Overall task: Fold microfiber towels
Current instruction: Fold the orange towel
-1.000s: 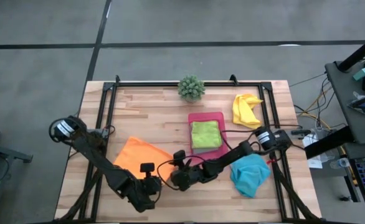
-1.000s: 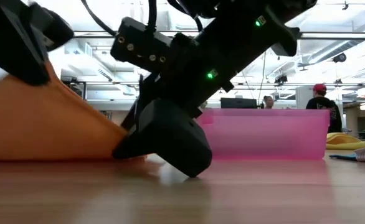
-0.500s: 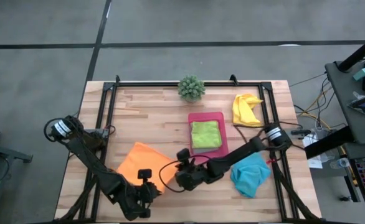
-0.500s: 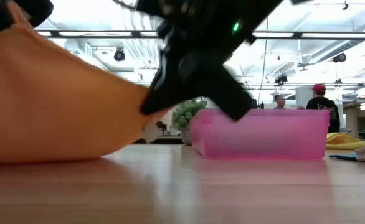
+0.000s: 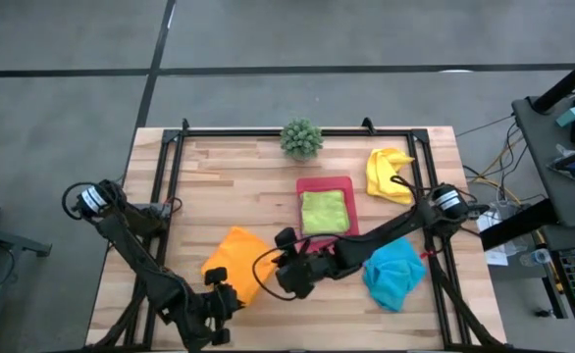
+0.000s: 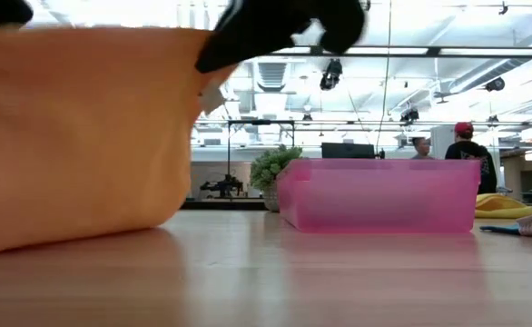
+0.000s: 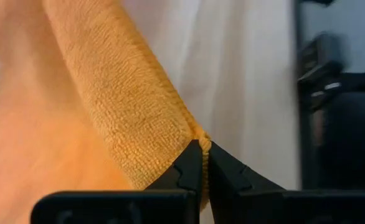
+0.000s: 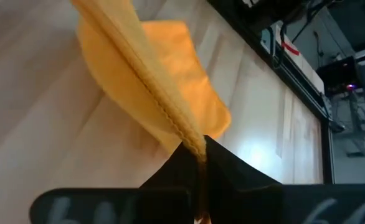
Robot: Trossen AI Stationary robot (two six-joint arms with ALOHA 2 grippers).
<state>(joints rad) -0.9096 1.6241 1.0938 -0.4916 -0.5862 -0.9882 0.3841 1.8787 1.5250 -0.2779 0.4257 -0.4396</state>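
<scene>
- Orange towel (image 5: 236, 263) hangs lifted over the front left part of the table (image 5: 229, 176), its lower fold touching the wood, held up between my 2 arms.
- My left gripper (image 7: 201, 163) has its fingers pressed together, pinching 1 corner of the orange towel near the table's front edge.
- My right gripper (image 8: 201, 155) is clamped shut on another edge of the same cloth, just right of it.
- I see the lime green towel (image 5: 323, 212) lying folded on the pink tray (image 5: 324, 183) mid-table.
- I see the turquoise towel (image 5: 393, 275) bunched at front right and the yellow towel (image 5: 388, 174) crumpled at back right.
- Potted plant (image 5: 301, 138) stands at the back edge.
</scene>
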